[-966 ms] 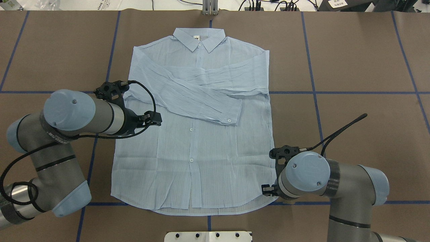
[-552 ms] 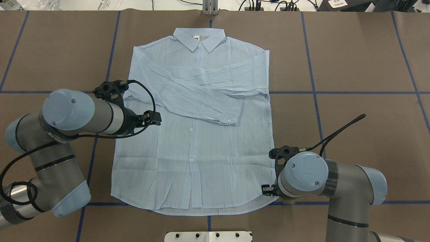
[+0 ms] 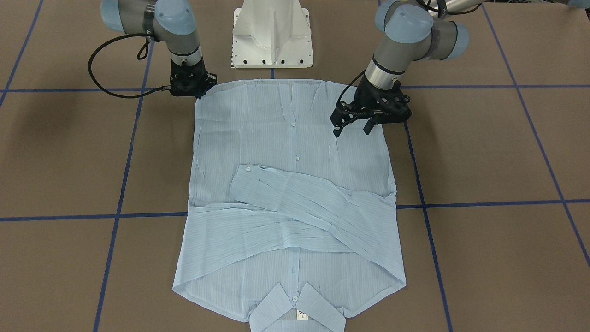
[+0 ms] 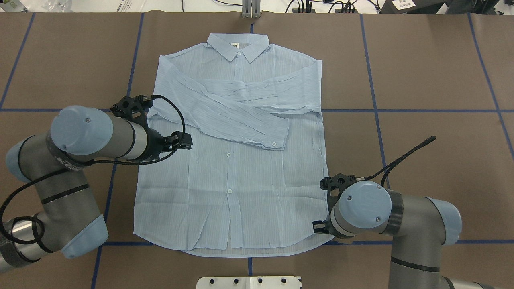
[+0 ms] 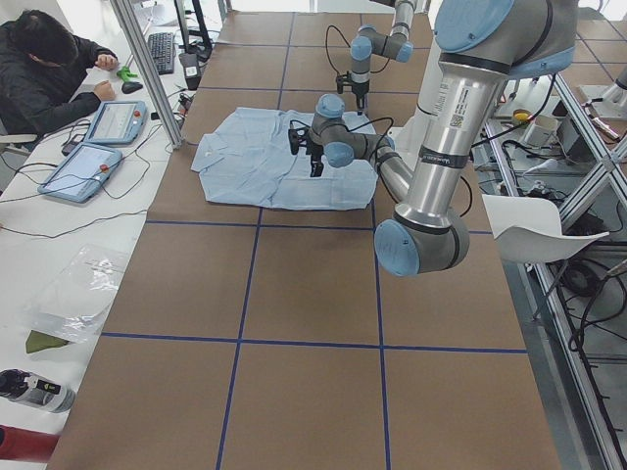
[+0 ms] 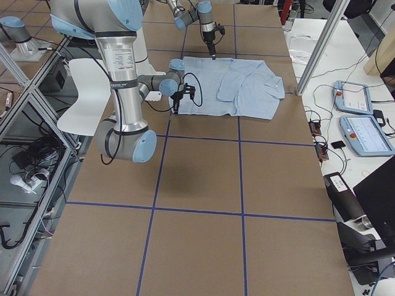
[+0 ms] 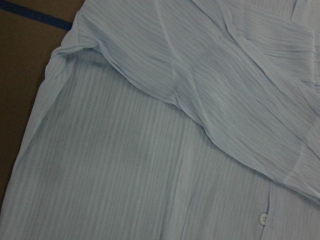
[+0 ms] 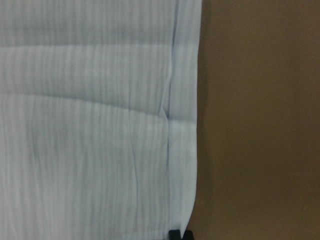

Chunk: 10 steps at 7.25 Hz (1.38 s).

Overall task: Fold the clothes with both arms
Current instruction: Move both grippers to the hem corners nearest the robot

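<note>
The pale blue shirt (image 3: 258,129) lies flat and face up on the brown table, collar away from the robot, both sleeves folded across its chest (image 4: 241,108). My left gripper (image 3: 352,130) is open and hovers just above the shirt's body near its side edge, holding nothing; its wrist view shows mostly fabric (image 7: 125,175). My right gripper (image 3: 198,94) stands on the shirt's hem corner. Its fingertips (image 8: 179,235) sit close together right at that corner of the cloth (image 8: 90,125), which still lies flat.
The white pedestal base (image 3: 272,37) stands just behind the shirt's hem. Blue tape lines (image 4: 373,80) cross the brown table cover (image 3: 484,152). An operator (image 5: 49,69) sits past the table's far edge with tablets (image 5: 93,162).
Both arms have stayed in place; only the right gripper has closed. The shirt has not moved.
</note>
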### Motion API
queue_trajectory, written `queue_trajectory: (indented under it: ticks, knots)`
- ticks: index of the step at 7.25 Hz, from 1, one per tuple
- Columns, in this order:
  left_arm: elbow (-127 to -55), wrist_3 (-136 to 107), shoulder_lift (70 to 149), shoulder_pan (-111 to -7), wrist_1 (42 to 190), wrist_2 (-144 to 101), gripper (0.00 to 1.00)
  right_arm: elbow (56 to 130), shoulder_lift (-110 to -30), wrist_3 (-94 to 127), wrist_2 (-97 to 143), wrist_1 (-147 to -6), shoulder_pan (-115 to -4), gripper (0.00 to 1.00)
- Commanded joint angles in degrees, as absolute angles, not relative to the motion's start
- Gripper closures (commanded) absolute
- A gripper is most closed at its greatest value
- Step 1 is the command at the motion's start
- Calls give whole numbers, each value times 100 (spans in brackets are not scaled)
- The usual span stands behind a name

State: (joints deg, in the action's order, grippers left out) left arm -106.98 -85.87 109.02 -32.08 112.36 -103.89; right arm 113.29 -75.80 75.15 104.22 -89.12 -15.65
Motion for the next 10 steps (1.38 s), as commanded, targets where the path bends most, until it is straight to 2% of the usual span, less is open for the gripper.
queue_trajectory:
  ticks: [1, 5, 7, 10]
  knots:
    - [-10827, -8587, 10663, -3208, 11232, -10389, 1, 11443, -7446, 7550, 10406, -8930, -1591, 100]
    - [-11197, -8639, 9679, -2823, 11250, -10345, 1, 11724, -7436, 7786, 10336, -8930, -1600, 100]
    - [-11232, -8675, 9502, -2481, 11241, -10205, 2, 11725, -7427, 7822, 10345, -8921, -1643, 100]
    - [-11241, -8991, 9501, -1988, 11145, -10204, 14, 11795, -7427, 7822, 10345, -8921, -1661, 100]
